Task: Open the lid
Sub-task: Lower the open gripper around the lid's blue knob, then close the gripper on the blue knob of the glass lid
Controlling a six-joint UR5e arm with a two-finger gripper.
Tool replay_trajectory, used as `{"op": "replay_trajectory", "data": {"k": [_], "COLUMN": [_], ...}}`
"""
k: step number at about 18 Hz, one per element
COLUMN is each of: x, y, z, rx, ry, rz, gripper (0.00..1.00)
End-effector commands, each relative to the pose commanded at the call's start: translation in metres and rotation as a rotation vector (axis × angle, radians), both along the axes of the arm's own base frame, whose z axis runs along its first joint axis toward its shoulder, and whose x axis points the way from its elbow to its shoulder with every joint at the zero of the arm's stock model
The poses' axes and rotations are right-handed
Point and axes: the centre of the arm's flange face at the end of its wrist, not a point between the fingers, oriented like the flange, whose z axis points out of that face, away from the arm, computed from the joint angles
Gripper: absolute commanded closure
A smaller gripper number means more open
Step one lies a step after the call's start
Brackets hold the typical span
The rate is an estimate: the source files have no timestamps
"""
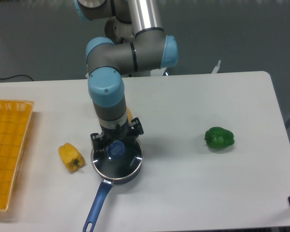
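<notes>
We found the lid (116, 155) seated on the saucepan (111, 176), near the worktop (193, 106) front edge. The hand (117, 143) hung directly above its blue knob (117, 148), fingers apart, straddling it for a centred grasp.

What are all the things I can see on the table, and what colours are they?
lid: one, clear glass with a metal rim and a blue knob, sitting on the saucepan
saucepan: one, dark with a blue handle pointing to the front edge, front middle of the table
yellow pepper: one, yellow, just left of the saucepan
green pepper: one, green, alone on the right side
basket: one, orange-yellow, at the left edge
orange thing: one, mostly hidden behind the arm, cannot tell what it is
table: one, white
arm: one, grey and light blue, reaching down over the saucepan
gripper: one, black, right over the lid's knob
</notes>
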Motion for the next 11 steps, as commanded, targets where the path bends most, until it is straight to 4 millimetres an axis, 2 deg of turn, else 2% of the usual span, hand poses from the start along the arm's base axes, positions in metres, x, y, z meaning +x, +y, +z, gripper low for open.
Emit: {"op": "replay_trajectory", "data": {"k": [5,11], "x": [-0.002,-0.001], "y": [0.001,0.0], "z": [-0.016,-0.016], "rx": [-0.023,-0.021], "ry": [-0.013,-0.008], "rz": [0.0,-0.013], "gripper": [0.0,0.0]}}
